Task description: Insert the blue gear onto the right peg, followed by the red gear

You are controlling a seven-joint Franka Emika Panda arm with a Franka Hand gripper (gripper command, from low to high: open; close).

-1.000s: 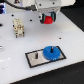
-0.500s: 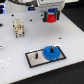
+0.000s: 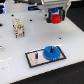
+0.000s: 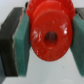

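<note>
The blue gear (image 3: 52,52) lies flat over the peg nearer the exterior view's right on a dark-edged light grey base plate (image 3: 35,60). A thin peg (image 3: 36,55) stands free toward the plate's other end. My gripper (image 3: 56,19) hangs well above the table near the upper right of the exterior view, shut on the red gear (image 3: 56,19). In the wrist view the red gear (image 4: 50,37) fills the middle, its centre hole facing the camera, clamped between two teal pads (image 4: 21,45).
A small beige fixture (image 3: 19,27) stands on the white table (image 3: 15,55) toward the exterior view's left. A dark strip runs along the table's far edge behind the arm.
The gripper with the red gear has shifted slightly toward the exterior view's right. The blue gear has stayed on its peg.
</note>
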